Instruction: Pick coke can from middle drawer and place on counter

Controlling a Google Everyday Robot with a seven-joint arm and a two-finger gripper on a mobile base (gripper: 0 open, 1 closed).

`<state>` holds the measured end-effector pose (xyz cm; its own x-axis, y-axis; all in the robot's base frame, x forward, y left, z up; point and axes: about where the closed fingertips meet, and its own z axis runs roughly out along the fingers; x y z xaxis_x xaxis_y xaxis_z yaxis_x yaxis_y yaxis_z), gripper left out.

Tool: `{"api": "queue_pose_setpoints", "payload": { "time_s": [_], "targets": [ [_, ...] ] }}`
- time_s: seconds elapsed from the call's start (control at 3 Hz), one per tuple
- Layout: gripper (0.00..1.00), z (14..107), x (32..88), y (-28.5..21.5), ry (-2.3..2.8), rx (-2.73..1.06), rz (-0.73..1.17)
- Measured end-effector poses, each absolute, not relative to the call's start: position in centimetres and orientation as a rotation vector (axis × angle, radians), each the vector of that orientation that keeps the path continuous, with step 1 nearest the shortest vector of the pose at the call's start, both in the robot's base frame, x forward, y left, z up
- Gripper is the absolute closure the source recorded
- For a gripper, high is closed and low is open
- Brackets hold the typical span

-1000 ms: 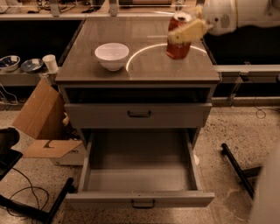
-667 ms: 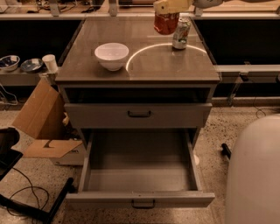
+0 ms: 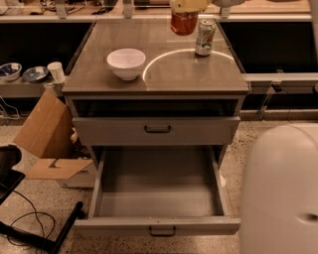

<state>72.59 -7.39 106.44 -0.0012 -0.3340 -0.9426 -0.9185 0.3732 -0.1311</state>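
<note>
The coke can (image 3: pixel 184 23), red with a silver top, hangs at the far edge of the counter (image 3: pixel 164 74), just left of a silver-green soda can (image 3: pixel 205 37). My gripper (image 3: pixel 185 9) comes in from the top of the camera view and is shut on the coke can's upper part; most of the gripper is cut off by the frame edge. I cannot tell whether the can's base touches the counter. The middle drawer (image 3: pixel 158 225) is pulled wide open below, its flat floor bare.
A white bowl (image 3: pixel 126 63) sits on the counter's left half beside the pale arc mark. The drawer above (image 3: pixel 157 130) is shut. A cardboard box (image 3: pixel 47 144) lies at the left on the floor. A white robot body (image 3: pixel 280 193) fills the lower right.
My gripper has carried the coke can from the counter's right side back and to the left. The silver-green can now stands uncovered. The white body has come into view at the lower right.
</note>
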Motion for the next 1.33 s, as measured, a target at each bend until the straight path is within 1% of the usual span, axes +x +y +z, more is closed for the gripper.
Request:
{"api": "queue_pose_setpoints", "payload": {
  "time_s": [0.33,0.67,1.0,1.33],
  "targets": [
    [1.0,104.9,79.0,-3.0,1.532,-1.069,0.704],
    [1.0,104.5,83.4,0.9,1.521,-0.996,0.665],
    [1.0,99.5,88.5,4.8,1.669,-0.922,0.566],
    [1.0,95.9,90.6,5.5,1.771,-0.868,0.535]
  ]
}}
